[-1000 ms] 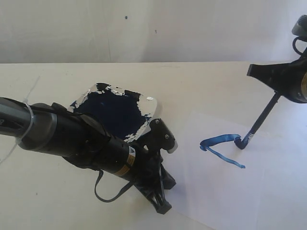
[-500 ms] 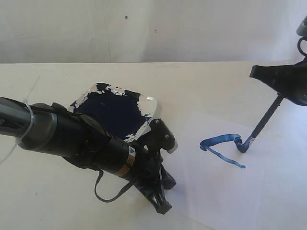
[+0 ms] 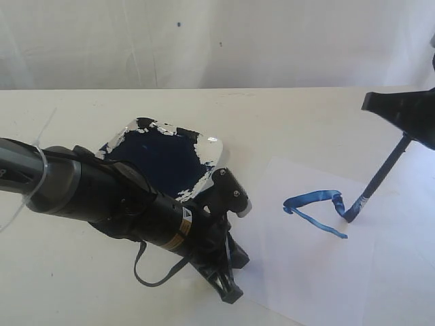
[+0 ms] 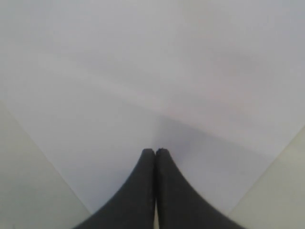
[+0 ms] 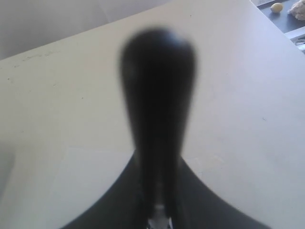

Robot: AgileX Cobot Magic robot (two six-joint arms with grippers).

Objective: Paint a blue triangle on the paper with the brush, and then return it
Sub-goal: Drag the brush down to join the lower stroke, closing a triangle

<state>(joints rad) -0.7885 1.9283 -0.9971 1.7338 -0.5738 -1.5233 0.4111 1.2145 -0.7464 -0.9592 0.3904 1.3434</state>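
The white paper (image 3: 319,272) lies flat at the right front of the table. On it are thick blue strokes of the blue triangle (image 3: 311,206), with two sides joined at the left. The black-handled brush (image 3: 380,178) leans with its tip on the paper at the strokes' right end. My right gripper (image 3: 406,129) is shut on the brush's upper handle; the right wrist view shows the blurred handle end (image 5: 158,95) between the fingers. My left gripper (image 3: 230,288) is shut with nothing in it, its tips (image 4: 155,152) resting on the paper's (image 4: 143,71) left corner.
A clear square dish (image 3: 163,159) with a dark navy paint pool sits behind the left arm (image 3: 102,197). The cream tabletop (image 3: 68,285) runs back to a white wall.
The right gripper and brush have shifted to the right and slightly toward the front, dragging the tip a little along the paper. The left arm has not moved.
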